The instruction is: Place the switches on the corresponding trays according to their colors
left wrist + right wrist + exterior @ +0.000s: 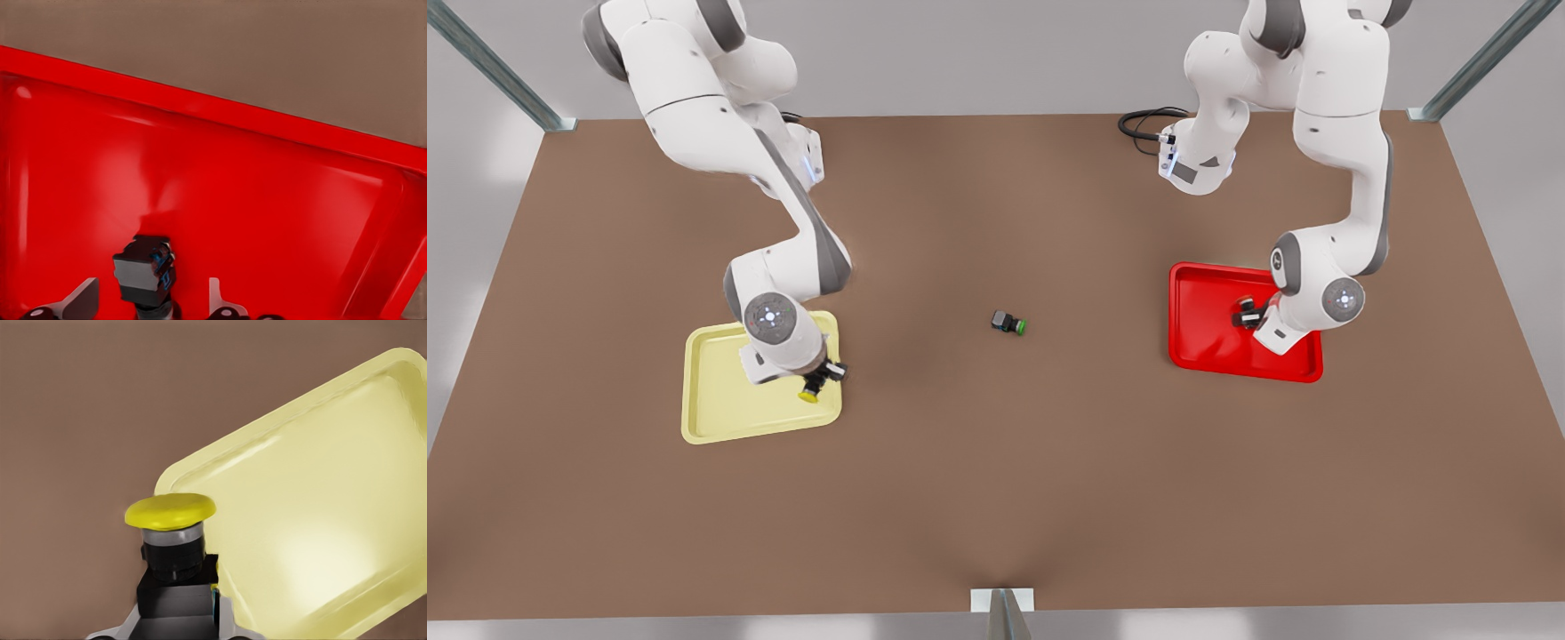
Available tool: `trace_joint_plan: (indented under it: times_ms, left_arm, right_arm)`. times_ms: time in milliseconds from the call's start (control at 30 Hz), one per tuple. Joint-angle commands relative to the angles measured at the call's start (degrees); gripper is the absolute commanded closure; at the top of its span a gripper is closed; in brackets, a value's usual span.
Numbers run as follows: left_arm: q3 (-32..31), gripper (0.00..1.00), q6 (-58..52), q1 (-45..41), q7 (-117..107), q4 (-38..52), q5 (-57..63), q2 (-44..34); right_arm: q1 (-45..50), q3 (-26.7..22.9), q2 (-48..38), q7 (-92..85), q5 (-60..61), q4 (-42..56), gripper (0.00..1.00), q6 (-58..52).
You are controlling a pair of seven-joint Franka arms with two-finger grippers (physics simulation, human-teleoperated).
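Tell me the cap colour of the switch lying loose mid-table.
Green; the switch shows best in the front view, on the table.

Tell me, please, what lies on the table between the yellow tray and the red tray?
In the front view, a green-capped switch lies between the yellow tray and the red tray.

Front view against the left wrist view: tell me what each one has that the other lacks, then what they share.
Front view alone: the pale yellow tray, the right hand over its corner, shut on the yellow switch, and the green-capped switch lying on the bare table between the trays.

Left wrist view alone: a close look at the gap between the left hand's open fingers and the switch's dark grey body.

Both: the red tray, the red switch inside it, and the left hand at that switch.
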Motion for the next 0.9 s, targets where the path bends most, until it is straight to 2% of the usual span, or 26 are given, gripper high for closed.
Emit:
trace_joint_plan:
  times_ms: [0, 67, 100, 133, 167, 267, 300, 333, 400, 500, 567, 633, 700, 733, 800, 867]
  left_arm:
    - [-0.08, 0.0, -0.81, 0.02, 0.0, 0.97, -0.05, -0.01]
    - [-0.08, 0.0, -5.29, 0.02, 0.0, 9.04, -0.05, 0.61]
    - [-0.17, 0.0, -12.66, 0.02, 0.08, 18.88, -0.05, 1.66]
    - [-0.17, 0.0, -17.41, 0.02, -0.09, 24.76, -0.05, 2.98]
    - [-0.25, 0.0, -23.49, 0.1, 0.44, 36.65, -0.04, 5.35]
    - [-1.92, 0.0, -28.59, 0.45, 3.95, 47.73, 0.04, 6.5]
    - [-6.83, 0.0, -31.22, 4.31, 3.86, 50.8, 0.66, 5.62]
    - [-19.84, 0.0, -34.74, 14.25, 3.86, 54.41, 6.01, 3.34]
    - [-28.2, 0.0, -34.75, 20.32, 3.86, 54.41, 7.43, 0.61]
    - [-28.64, 0.0, -34.75, 20.41, 3.95, 54.5, 8.57, 0.17]
    - [-28.73, 0.0, -34.75, 20.41, 3.95, 54.41, 8.57, -0.09]
    - [-28.73, 0.0, -34.75, 20.41, 4.04, 54.41, 8.57, -0.09]
    - [-28.82, 0.0, -34.75, 20.32, 3.95, 54.41, 8.57, -0.09]
    - [-28.82, 0.0, -34.75, 20.32, 3.86, 54.41, 8.57, -0.01]
    - [-28.82, 0.0, -34.75, 20.32, 3.86, 54.41, 8.57, -0.01]
    - [-28.82, 0.0, -34.75, 20.32, 3.78, 54.41, 8.57, -0.01]
  right_arm:
    - [-0.01, 0.02, -0.55, -0.14, -0.71, -0.66, 0.51, -0.43]
    - [-3.53, -0.07, -3.37, -6.11, -0.8, -5.41, 0.51, -0.25]
    - [-3.79, -0.16, -4.16, -6.99, -0.8, -7.96, 0.51, -0.25]
    - [-5.02, -0.25, -3.99, -8.74, -0.8, -8.14, 0.51, -0.17]
    - [-6.26, -0.33, -3.19, -10.25, -0.8, -8.05, 0.42, 0.98]
    - [-6.34, -0.42, -2.49, -10.25, -0.71, -7.44, 0.03, 0.63]
    - [-6.34, -0.42, -2.49, -10.25, -0.71, -7.26, 0.0, 0.45]
    - [-6.34, -0.42, -2.4, -10.25, -0.71, -7.17, 0.0, 0.54]
    - [-6.34, -0.42, -2.4, -10.25, -0.71, -7.17, 0.0, 0.8]
    - [-6.34, -0.42, -1.96, -10.16, -0.71, -6.64, 0.0, 0.63]
    - [-5.91, -0.51, -2.84, -10.16, -0.54, -0.23, 0.0, -6.22]
    - [-5.73, -0.33, -7.94, -10.33, 1.22, 5.22, 0.0, -12.02]
    - [-6.52, -0.6, -12.16, -16.83, 7.01, 12.86, 0.0, -23.0]
    - [-7.66, -1.74, -12.42, -22.72, 8.07, 18.04, 0.0, -27.4]
    - [-7.75, -9.47, -12.51, -36.69, 7.81, 29.74, 0.0, -39.98]
    - [-9.6, -10.53, -13.21, -39.51, 7.9, 30.01, 0.0, -40.68]
